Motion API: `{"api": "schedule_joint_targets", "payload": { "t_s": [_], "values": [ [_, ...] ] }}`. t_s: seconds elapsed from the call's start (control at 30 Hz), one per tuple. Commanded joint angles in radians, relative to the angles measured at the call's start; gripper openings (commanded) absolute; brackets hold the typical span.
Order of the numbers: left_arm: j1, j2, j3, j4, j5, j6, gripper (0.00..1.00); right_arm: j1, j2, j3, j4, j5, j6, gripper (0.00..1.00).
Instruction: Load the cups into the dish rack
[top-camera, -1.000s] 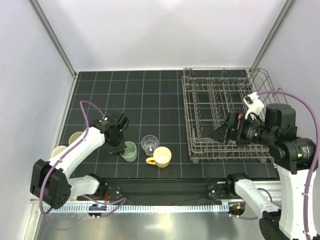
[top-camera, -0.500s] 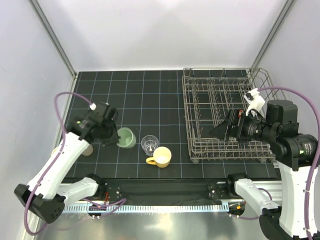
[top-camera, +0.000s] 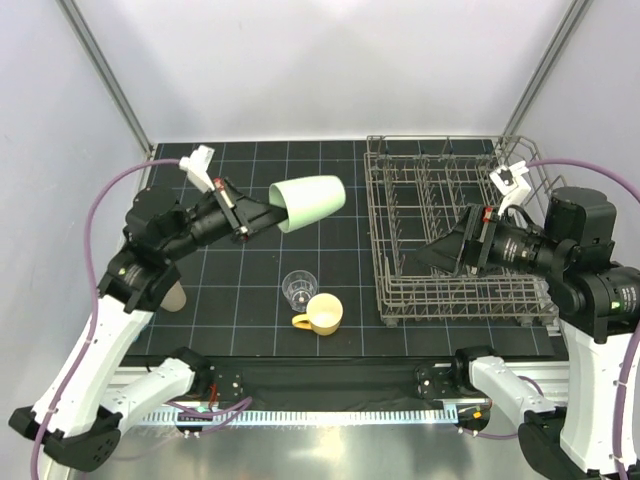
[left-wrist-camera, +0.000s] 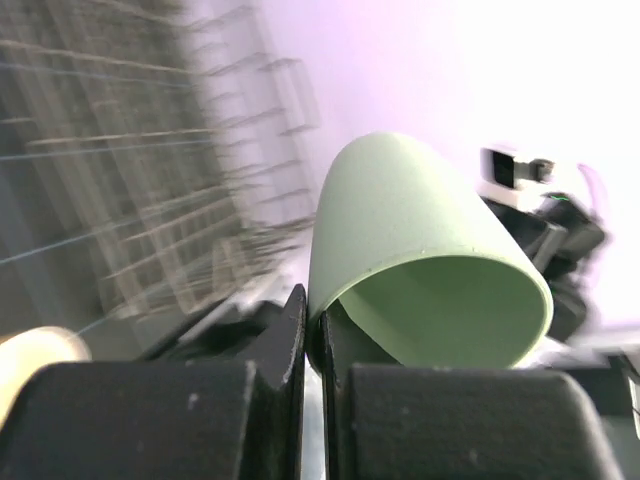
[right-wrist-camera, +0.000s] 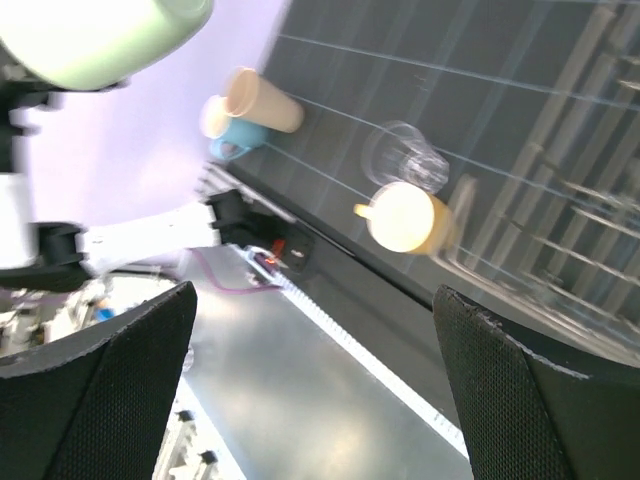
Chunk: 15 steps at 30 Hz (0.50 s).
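Observation:
My left gripper (top-camera: 262, 213) is shut on the rim of the pale green cup (top-camera: 308, 202), which hangs tilted on its side above the mat, left of the dish rack (top-camera: 450, 230). The left wrist view shows one finger inside and one outside the green cup's (left-wrist-camera: 420, 250) wall. On the mat stand the clear glass (top-camera: 299, 288) and the yellow mug (top-camera: 322, 313). The tan tumbler (top-camera: 173, 297) peeks out under my left arm. In the right wrist view the tan tumbler (right-wrist-camera: 262, 100) lies beside the light blue cup (right-wrist-camera: 235, 140). My right gripper (top-camera: 440, 255) hangs open and empty over the rack's near left part.
The black gridded mat (top-camera: 250, 330) covers the table between white walls. A metal rail (top-camera: 330, 415) runs along the near edge by the arm bases. The rack's raised wire sides (top-camera: 520, 160) stand at the back right.
My left gripper closed on the green cup's rim and lifted it off the mat, up and toward the rack. My right gripper turned slightly over the rack and stayed open.

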Motion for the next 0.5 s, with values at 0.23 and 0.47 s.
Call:
{"api": "schedule_joint_targets", "payload": {
  "t_s": [0.23, 0.47],
  "values": [
    [-0.003, 0.112, -0.083, 0.866, 0.351, -0.421, 0.00, -0.002, -0.007, -0.104, 0.660, -0.293, 0.473, 1.00],
    [-0.009, 0.158, -0.042, 0.893, 0.410, -0.445, 0.00, 0.032, 0.086, -0.061, 0.829, -0.299, 0.537, 1.00]
  ]
}}
